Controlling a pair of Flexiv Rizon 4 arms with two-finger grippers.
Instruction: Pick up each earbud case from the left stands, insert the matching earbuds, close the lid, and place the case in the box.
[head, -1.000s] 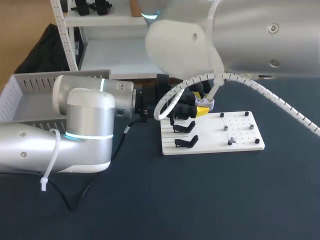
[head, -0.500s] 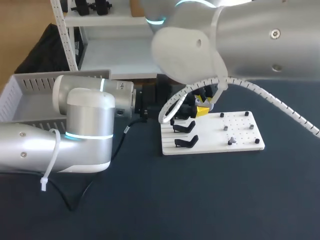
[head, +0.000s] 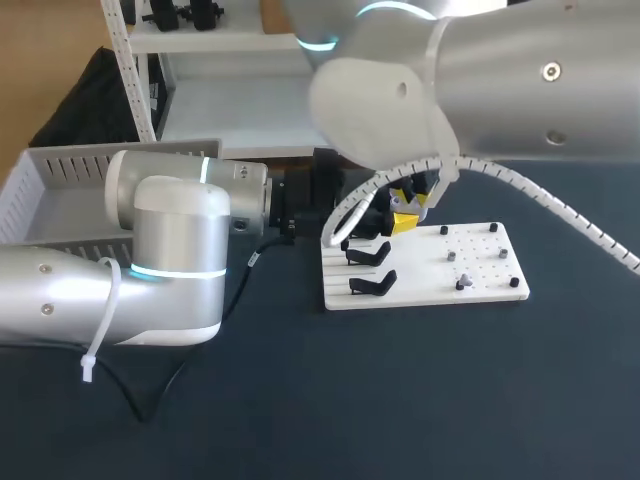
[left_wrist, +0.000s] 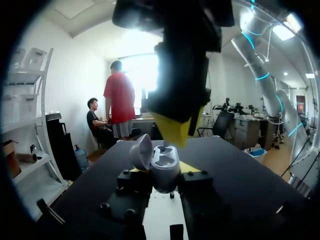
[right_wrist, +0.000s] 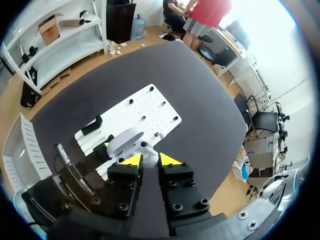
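Holding the case: the left gripper (left_wrist: 165, 187) is clamped on a grey earbud case (left_wrist: 164, 169), with a finger pressed to each side of its body.
Lid: the lid (left_wrist: 141, 151) stands open, swung up and back to one side of the case, so the hollowed inside is bare at the top.
Right gripper: the right gripper (left_wrist: 174, 131) hangs straight above the left jaws, its yellow end just over the open case. Whether it touches the case I cannot tell.
Right grip: I cannot tell whether it is pinching anything or is merely drawn together.
Board: a white stand board (head: 480, 285) lies on the dark table below both grippers. Two black stands (head: 372, 282) sit on the part of it nearest the jaws.
Box: a grey box (head: 60, 190) sits well apart from the jaws, back beside the left arm (head: 170, 250).
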